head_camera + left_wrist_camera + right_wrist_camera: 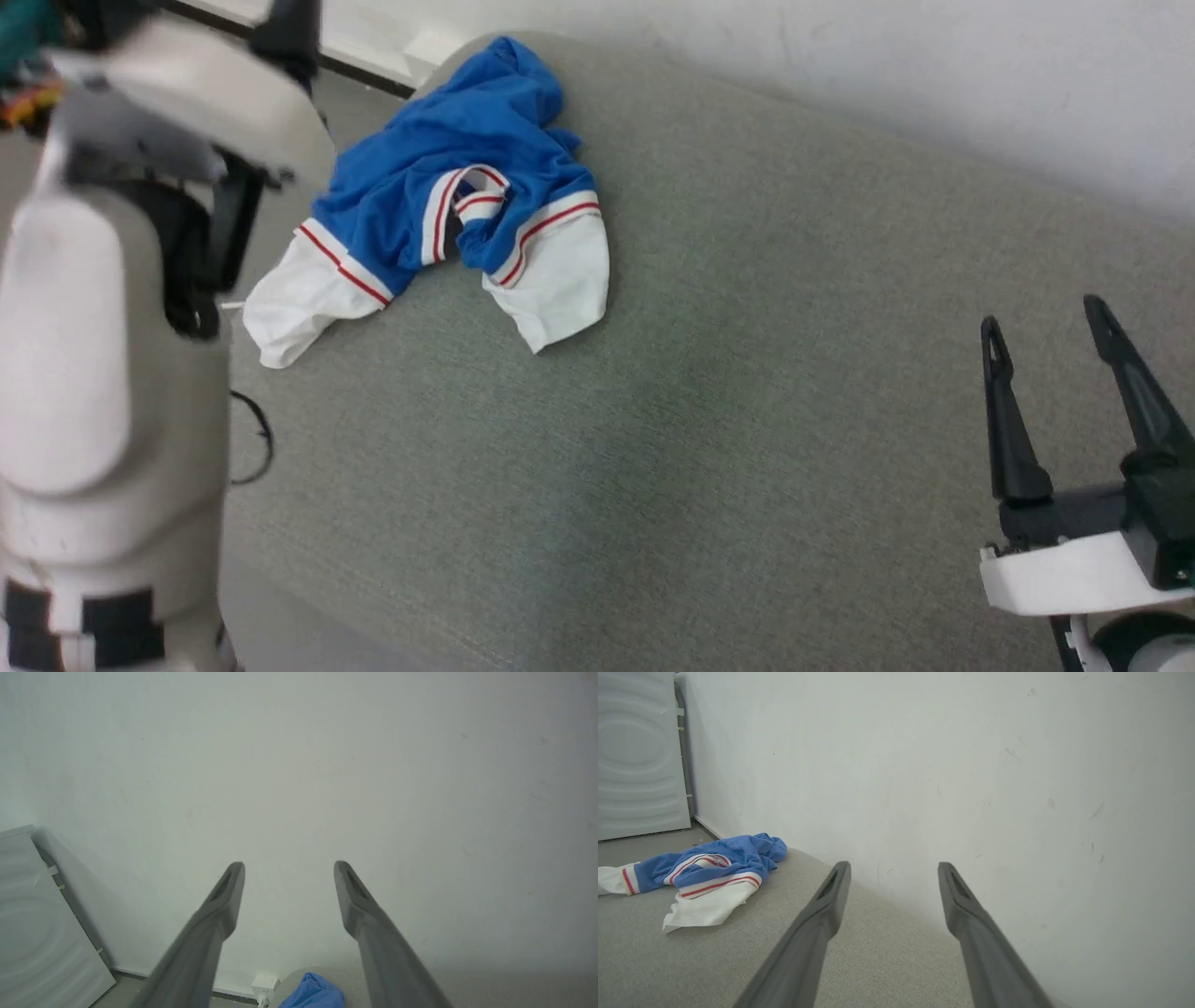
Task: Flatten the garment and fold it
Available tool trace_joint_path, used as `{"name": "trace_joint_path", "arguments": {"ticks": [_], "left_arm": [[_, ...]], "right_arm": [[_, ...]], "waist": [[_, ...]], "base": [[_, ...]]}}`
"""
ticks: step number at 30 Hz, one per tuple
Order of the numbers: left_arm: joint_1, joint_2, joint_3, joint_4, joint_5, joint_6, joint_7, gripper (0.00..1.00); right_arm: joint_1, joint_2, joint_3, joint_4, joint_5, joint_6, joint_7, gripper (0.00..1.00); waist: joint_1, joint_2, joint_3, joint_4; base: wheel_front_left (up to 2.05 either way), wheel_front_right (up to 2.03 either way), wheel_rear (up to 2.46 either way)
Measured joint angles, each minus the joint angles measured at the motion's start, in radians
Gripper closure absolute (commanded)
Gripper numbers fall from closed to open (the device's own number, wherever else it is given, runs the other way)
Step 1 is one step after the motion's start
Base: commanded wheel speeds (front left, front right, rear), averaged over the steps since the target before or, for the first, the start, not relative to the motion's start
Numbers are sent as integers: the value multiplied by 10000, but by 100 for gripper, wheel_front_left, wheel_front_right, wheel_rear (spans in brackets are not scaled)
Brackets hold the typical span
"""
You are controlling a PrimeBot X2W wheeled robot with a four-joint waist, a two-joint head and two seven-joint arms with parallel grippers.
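Fabric of the garment looks soft, thin and light, so I judge it will sag and slide a little on the grey padded surface, but it cannot break. It lies crumpled at the far left end of this surface, close to the wall. Good places to take hold seem to be the white sleeves, which spread toward the near side, at their red-striped trim. No letters, number or label can be read; the folds may hide them. The left gripper and the right gripper both have their fingers spread wide and hold nothing.
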Motion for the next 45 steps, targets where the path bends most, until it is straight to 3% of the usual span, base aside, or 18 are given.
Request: {"name": "trace_joint_path", "arguments": {"ticks": [8,12,17,22,33,37,38,39,45], "left_arm": [[-1897,924,12,2857,-1476,-464,2265,0],[-2076,1373,-161,3499,-2280,-545,3028,0],[-1886,2316,-1570,3731,-3382,-558,3879,0],[-1474,2765,-1216,4474,-4347,-550,4516,0],[-661,2721,-732,4941,-5009,650,5682,0],[-495,2746,-702,4909,-4951,798,5549,0],[-461,2771,-719,4888,-4878,798,5434,55],[-401,2809,-734,4855,-4803,792,5267,100],[-304,2943,-665,4895,-4589,782,4228,100]], "right_arm": [[-489,-107,569,-974,-136,0,673,0],[-664,-336,746,-1517,-138,0,1051,0],[-1091,-673,899,-2247,-221,0,1496,0],[-1396,-934,1003,-2886,-238,0,1956,0],[-1397,-1419,851,-3599,-130,0,2708,0],[-1394,-1530,865,-3743,-98,0,2890,0],[-1394,-1567,855,-3768,-92,0,2913,0],[-1395,-1593,848,-3797,-50,0,2957,0],[-1412,-1643,784,-3829,79,0,3035,0]], "waist": [[0,0,1109,-687],[1,0,1659,-1076],[0,0,2329,-1558],[-1,0,2929,-2050],[-1,0,3832,-2836],[-1,0,3957,-2998],[-2,0,3969,-3029],[-2,0,3974,-3057],[-1,0,3904,-3086]], "base": [[0,0,0],[0,0,0],[0,0,0],[0,0,0],[0,0,0],[0,0,0],[0,0,0],[0,0,0],[0,0,0]]}}
